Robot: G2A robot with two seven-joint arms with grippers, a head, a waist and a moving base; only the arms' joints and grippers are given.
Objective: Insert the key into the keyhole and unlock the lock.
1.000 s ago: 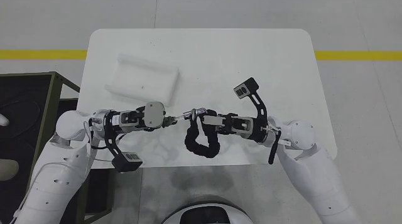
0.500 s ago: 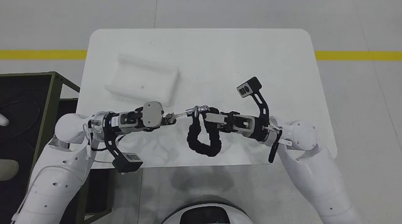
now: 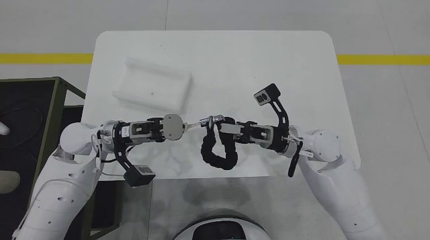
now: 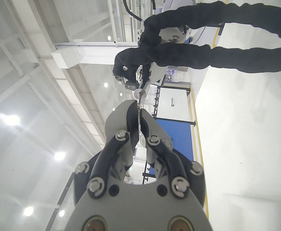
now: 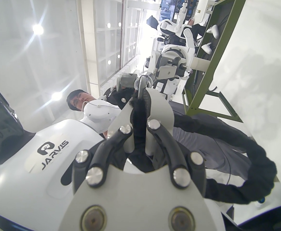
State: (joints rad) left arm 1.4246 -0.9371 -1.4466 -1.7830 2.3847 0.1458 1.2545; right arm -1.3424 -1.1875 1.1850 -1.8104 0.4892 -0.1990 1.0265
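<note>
Black sleeved lock [image 3: 216,152] clenched in right gripper [image 3: 223,130]; left gripper [image 3: 182,127] pinches key [image 3: 195,124], tip at keyhole [image 4: 140,93]; unlocking apparently remains.

Both arms reach inward from either side, forearms roughly level, claws facing tip to tip and close together. Left claw [image 4: 139,111] fingers pinched tight on the key [image 4: 139,121]. Right claw [image 5: 140,97] clamped on the cable lock [image 5: 258,169].
</note>
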